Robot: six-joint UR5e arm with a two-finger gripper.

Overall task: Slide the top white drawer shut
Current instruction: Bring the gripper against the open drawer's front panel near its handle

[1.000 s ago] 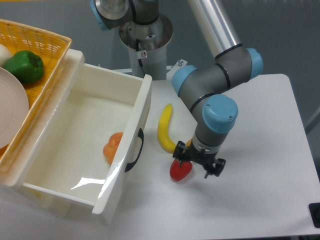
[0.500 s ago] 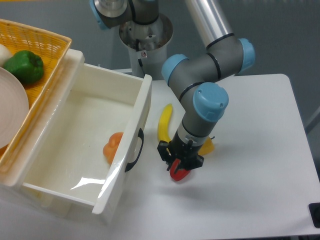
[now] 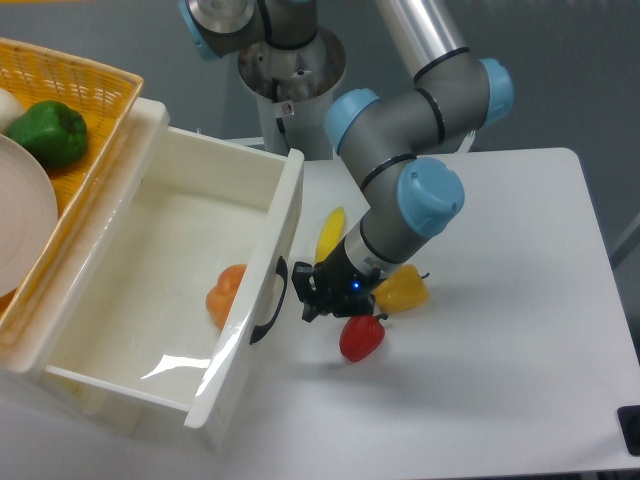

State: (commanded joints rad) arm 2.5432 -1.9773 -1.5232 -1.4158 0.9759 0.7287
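White tabletop [image 3: 520, 330] fills the right and lower part of the scene, with a grey wall behind. At centre, the gripper [image 3: 312, 295] on the grey and blue arm [image 3: 415, 150] points down and slightly left, just beside the front panel of the top white drawer [image 3: 190, 270]. Whether its dark fingers are parted or together cannot be told; nothing is seen held in them. They sit close to the black curved handle [image 3: 272, 300] on that panel, though contact cannot be confirmed.

Just right of the gripper lie a red pepper [image 3: 361, 337] and a yellow pepper [image 3: 402, 289] on the table, with a banana [image 3: 330, 235] partly hidden behind the wrist.

The drawer stands pulled far out toward the right. An orange fruit [image 3: 226, 293] rests inside it against the front wall.

At upper left, a yellow wicker basket [image 3: 95, 90] holds a green pepper [image 3: 48, 133] and a white plate [image 3: 22, 225].
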